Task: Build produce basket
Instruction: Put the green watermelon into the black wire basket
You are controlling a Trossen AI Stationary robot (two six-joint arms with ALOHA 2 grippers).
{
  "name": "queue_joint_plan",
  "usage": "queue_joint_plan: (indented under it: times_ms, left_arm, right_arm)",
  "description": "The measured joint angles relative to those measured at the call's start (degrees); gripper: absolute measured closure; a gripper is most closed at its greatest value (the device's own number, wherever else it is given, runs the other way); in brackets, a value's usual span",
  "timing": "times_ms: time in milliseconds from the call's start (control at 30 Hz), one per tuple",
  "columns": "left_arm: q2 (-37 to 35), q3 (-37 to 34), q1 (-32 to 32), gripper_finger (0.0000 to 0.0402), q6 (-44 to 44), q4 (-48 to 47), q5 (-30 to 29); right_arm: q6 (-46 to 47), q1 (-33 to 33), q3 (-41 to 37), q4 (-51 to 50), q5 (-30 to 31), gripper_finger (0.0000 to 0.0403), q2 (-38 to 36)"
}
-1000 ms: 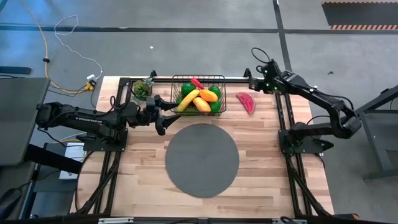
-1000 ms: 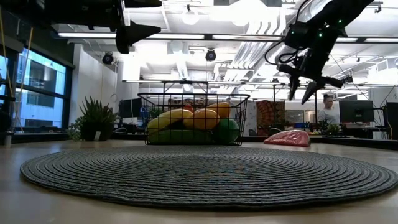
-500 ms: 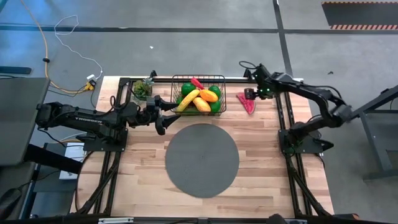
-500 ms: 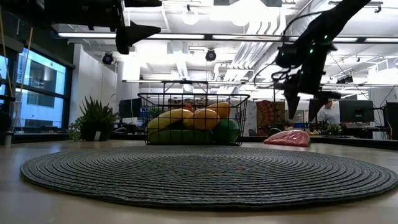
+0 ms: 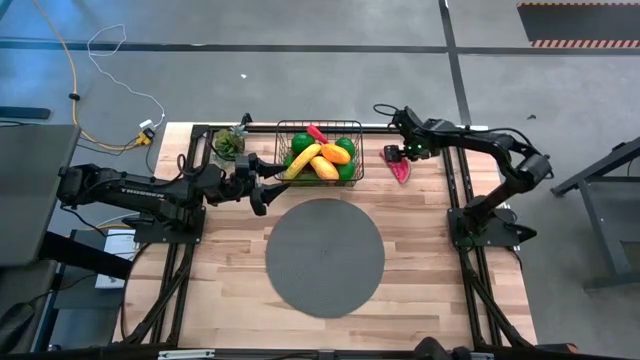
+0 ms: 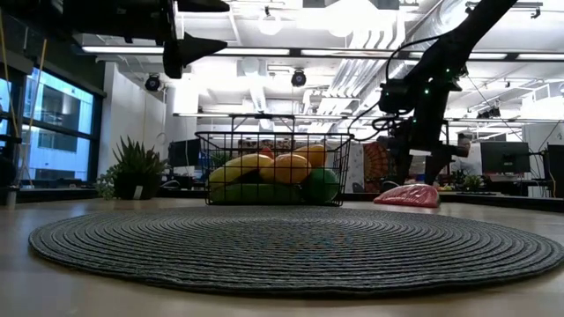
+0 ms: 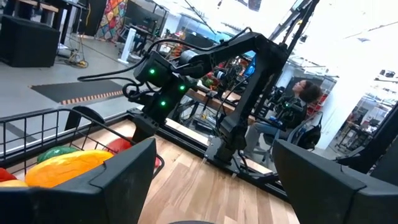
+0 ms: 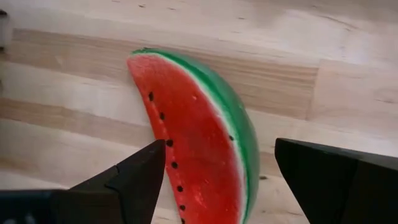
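Observation:
The black wire-mesh basket (image 5: 320, 152) stands at the table's far middle and also shows in the low view (image 6: 273, 167). It holds a yellow banana (image 5: 302, 160), orange-yellow pieces (image 5: 334, 154), green limes (image 5: 347, 170) and a red chilli (image 5: 317, 132). The red watermelon slice (image 5: 400, 167) lies flat on the table to the basket's right. My right gripper (image 5: 396, 151) is open just above the slice, and its fingers (image 8: 140, 180) stand on either side of the slice (image 8: 199, 143). My left gripper (image 5: 262, 186) is open and empty, high beside the basket's left near corner.
A round grey woven mat (image 5: 325, 257) lies on the table's middle, near side of the basket. A small potted plant (image 5: 229, 143) stands left of the basket. Black frame rails run along the table's sides. A person (image 6: 464, 151) sits in the room behind the table.
My right gripper has come down and toward the table's near edge, from above the far rail to just over the watermelon slice, opening wider. The slice has not moved.

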Motion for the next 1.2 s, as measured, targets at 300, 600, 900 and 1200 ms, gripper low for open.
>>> queue_joint_plan:
  times_ms: [300, 600, 900, 1200]
  left_arm:
    - [0.0, 0.01, -0.01, 0.0092, 0.0, -0.02, -0.03]
    - [0.0, 0.02, -0.02, 0.0092, -0.02, -0.01, -0.01]
    - [0.01, 0.0, -0.01, 0.0092, -0.02, 0.03, 0.01]
    - [0.02, 0.0, 0.0, 0.0092, -0.02, 0.03, 0.1]
  right_arm:
    - [-1.03, 0.32, 0.0, -1.1, 1.43, 0.0121, -0.02]
    - [-3.82, 0.17, 0.22, 1.3, 4.32, 0.0121, -0.02]
    - [-5.33, 0.14, 0.28, 3.82, 0.5, 0.011, -0.02]
    - [-7.88, 0.14, 0.28, 3.39, -4.25, 0.0036, -0.02]
